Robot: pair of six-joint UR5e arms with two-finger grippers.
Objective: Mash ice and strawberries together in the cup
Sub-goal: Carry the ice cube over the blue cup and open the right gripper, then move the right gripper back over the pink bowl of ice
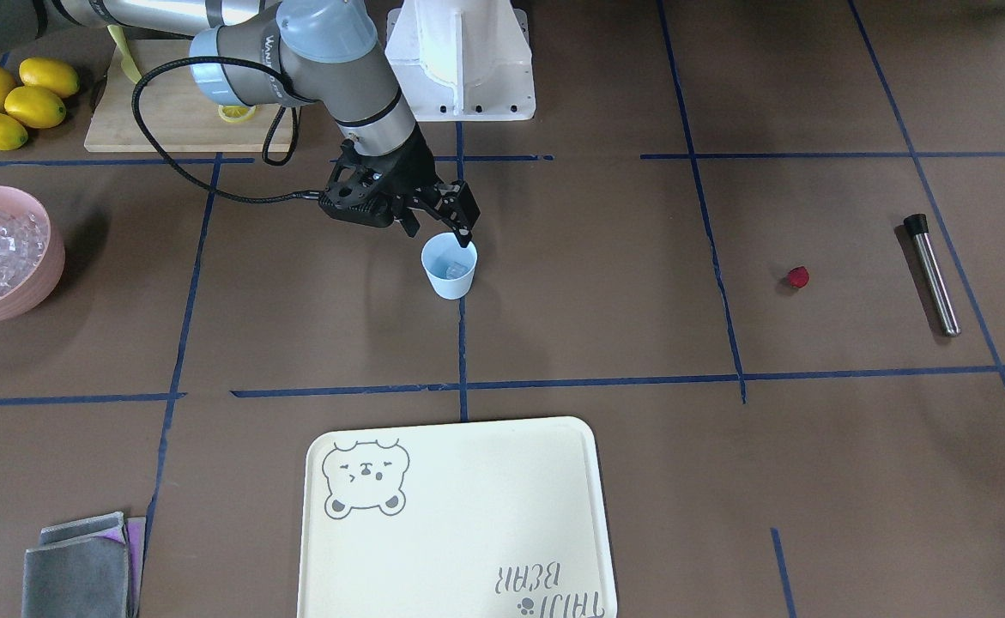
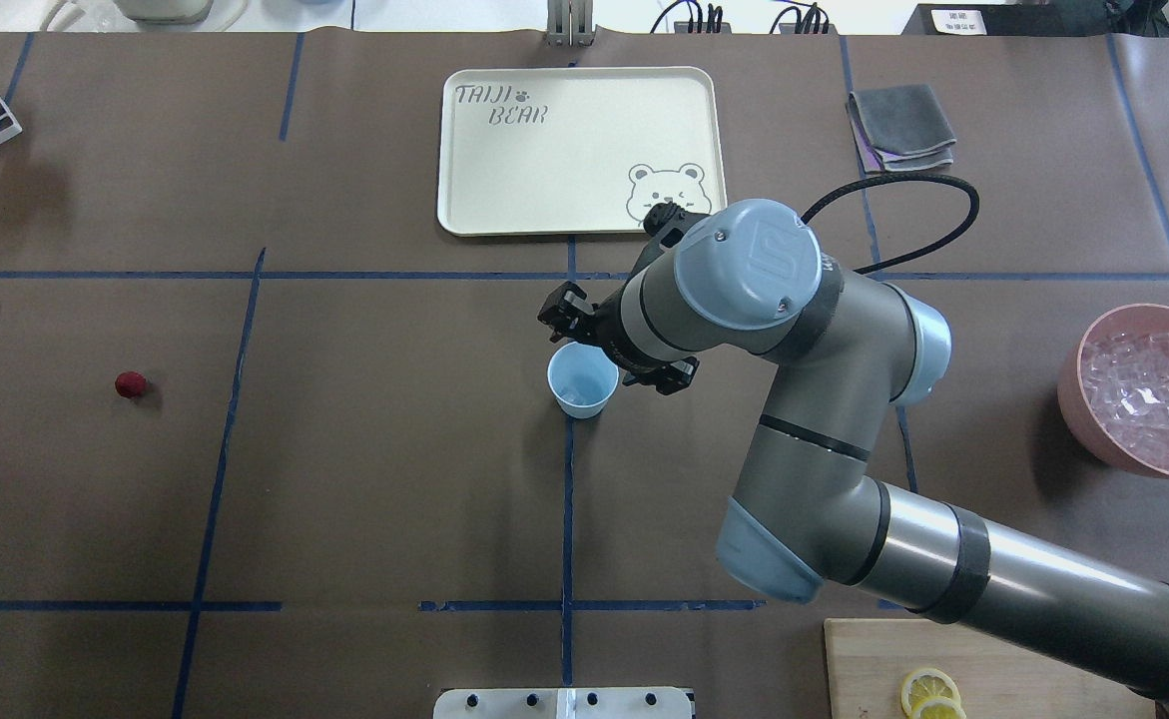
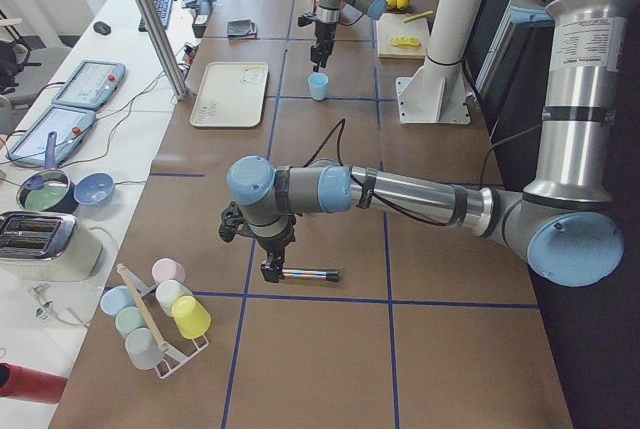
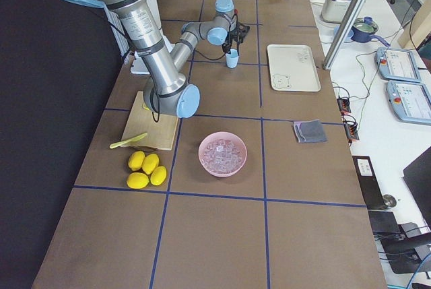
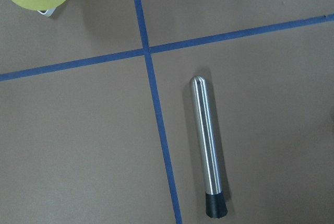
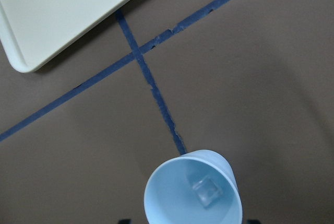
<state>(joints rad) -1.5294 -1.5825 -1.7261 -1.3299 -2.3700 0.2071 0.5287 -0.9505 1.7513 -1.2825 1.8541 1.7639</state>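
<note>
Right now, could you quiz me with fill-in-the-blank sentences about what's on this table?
The blue cup holds a cube of ____. The strawberry lies on the ____, outside the cup. The cream tray shows a drawing of a ____.
Missing words: ice, table, bear.

The cream rectangular plastic tray (image 2: pixel 584 170) carries grey lettering, "TAIJI BEAR", with a small paw print between the words. White lettering on the right arm's grey wrist segment (image 1: pixel 296 64) is partly hidden and cannot be read.
</note>
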